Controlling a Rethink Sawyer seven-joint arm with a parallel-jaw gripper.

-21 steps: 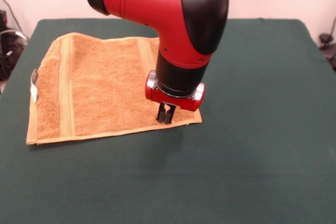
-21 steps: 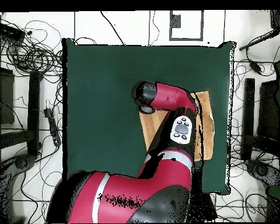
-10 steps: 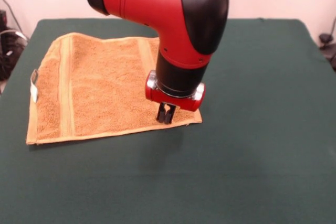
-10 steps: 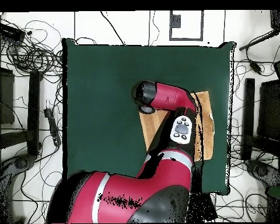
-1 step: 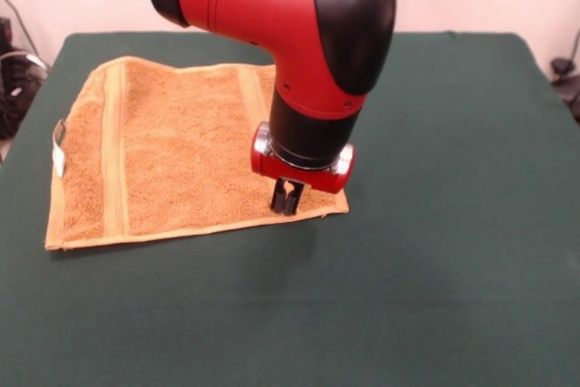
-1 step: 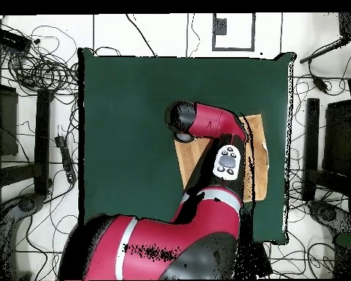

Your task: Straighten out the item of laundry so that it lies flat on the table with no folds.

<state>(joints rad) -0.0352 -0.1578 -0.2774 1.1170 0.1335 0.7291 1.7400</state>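
Observation:
The item of laundry [image 5: 172,156] is an orange-yellow terry towel spread flat on the left part of the green table [image 5: 453,224], with woven bands and a white tag [image 5: 59,162] on its left edge. My gripper [image 5: 287,200] points straight down at the towel's near right corner, its two black fingers [image 5: 278,195] close together and shut, tips at the cloth. No cloth is lifted. In the overhead view the arm covers much of the towel [image 6: 259,157] and hides the gripper; the table [image 6: 134,110] shows around it.
Tangled cables [image 6: 32,73] and dark equipment [image 6: 321,157] surround the table on the floor. A white sheet with a dark square [image 6: 233,29] lies beyond the table's far edge. The towel sits close to one table edge [image 6: 284,146].

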